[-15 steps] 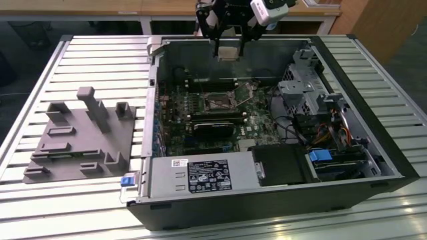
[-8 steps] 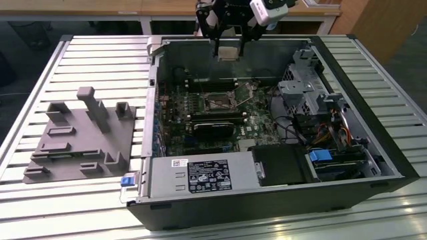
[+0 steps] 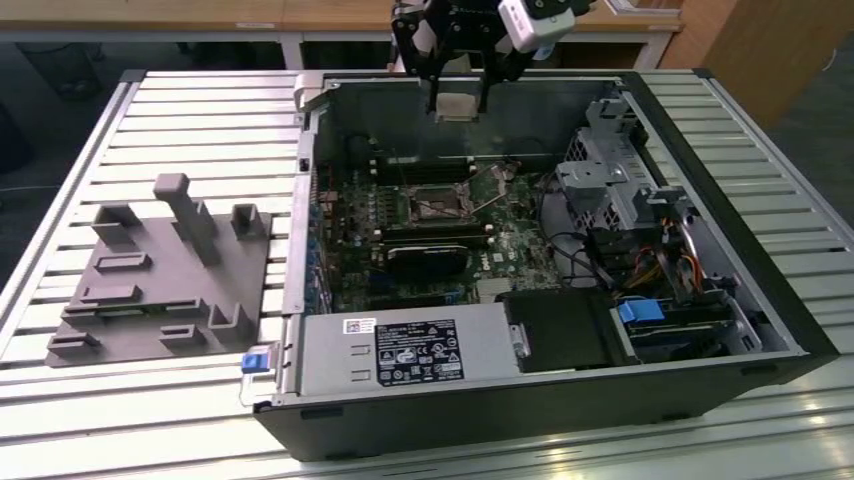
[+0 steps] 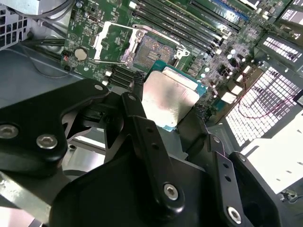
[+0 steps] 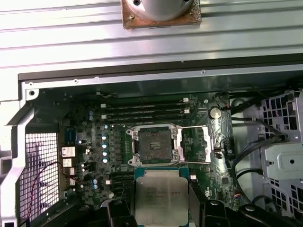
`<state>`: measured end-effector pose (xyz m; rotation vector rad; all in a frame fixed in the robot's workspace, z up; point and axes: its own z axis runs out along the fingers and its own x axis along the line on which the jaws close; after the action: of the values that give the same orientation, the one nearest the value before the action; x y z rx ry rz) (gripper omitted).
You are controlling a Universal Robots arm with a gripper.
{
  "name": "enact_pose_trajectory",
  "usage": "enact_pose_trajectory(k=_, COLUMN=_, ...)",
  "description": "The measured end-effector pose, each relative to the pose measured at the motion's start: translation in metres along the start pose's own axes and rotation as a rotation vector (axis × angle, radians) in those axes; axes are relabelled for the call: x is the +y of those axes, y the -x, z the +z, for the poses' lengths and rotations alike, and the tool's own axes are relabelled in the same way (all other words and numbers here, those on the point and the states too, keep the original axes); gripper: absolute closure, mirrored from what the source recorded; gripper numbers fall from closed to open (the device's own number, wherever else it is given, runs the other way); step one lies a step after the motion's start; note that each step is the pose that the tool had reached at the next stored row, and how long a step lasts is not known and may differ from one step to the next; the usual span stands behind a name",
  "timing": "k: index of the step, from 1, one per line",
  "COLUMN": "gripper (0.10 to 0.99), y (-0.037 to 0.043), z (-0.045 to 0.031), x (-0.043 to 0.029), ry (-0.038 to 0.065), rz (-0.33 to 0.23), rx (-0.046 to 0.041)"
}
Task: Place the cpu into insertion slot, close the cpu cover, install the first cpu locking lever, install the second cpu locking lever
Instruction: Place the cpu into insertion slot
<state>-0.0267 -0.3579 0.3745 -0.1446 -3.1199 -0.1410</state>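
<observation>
Black gripper (image 4: pixel 168 100) fingers pinch the cpu (image 5: pixel 161 201) by opposite edges, held clear of the green motherboard (image 5: pixel 117 156). Beyond it, the insertion slot (image 5: pixel 154 146) lies exposed, with the cpu cover (image 5: pixel 196 144) swung open beside it.

No text could be read, black label (image 3: pixel 416 353) with small white print and marks sat on power supply (image 3: pixel 334 362), too small to make out, white sticker (image 3: pixel 358 325) just beside it, faint printed lines on cpu (image 5: pixel 161 202) face, illegible.
</observation>
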Motion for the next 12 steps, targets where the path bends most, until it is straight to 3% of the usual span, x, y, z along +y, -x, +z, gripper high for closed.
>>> enact_pose_trajectory(k=12, gripper=0.545, y=0.0000, z=0.0000, x=0.0000, ry=0.000, rz=0.015, rx=-0.0014)
